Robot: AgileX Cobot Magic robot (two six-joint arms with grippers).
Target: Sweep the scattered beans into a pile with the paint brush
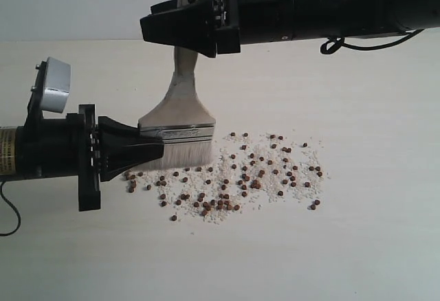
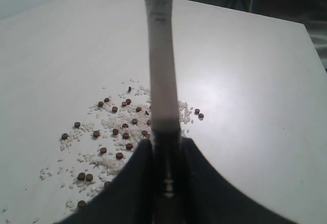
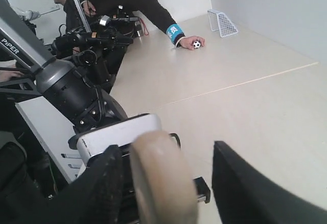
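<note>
**Left gripper clamping the brush, right jaws standing wide around the handle**

- The paint brush (image 1: 180,119) is held roughly upright above the table (image 1: 371,108), with the bristles (image 1: 184,152) clear of the surface and the handle pointing up in the exterior view.
- The left gripper (image 1: 162,144) is coming in from the left and pinching the brush at the ferrule (image 1: 180,132). The left wrist view is showing the brush (image 2: 162,81) edge-on, with the jaws of the gripper (image 2: 166,150) closed tight on both flat faces.
- The right gripper (image 1: 172,20) is reaching in from the upper right at the handle end. In the right wrist view the handle tip (image 3: 161,175) is sitting between the fingers of the gripper (image 3: 173,180), close against one and with a clear gap to the other. The jaws are spread, not clamping.
- The beans (image 1: 240,177) are lying mixed with white grains (image 1: 275,191) in a loose, wide patch. Most are sitting to the right of the bristles in the exterior view, and a few are sitting just below the left fingers. The left wrist view is showing the beans (image 2: 115,132) scattered to one side of the brush.
</note>
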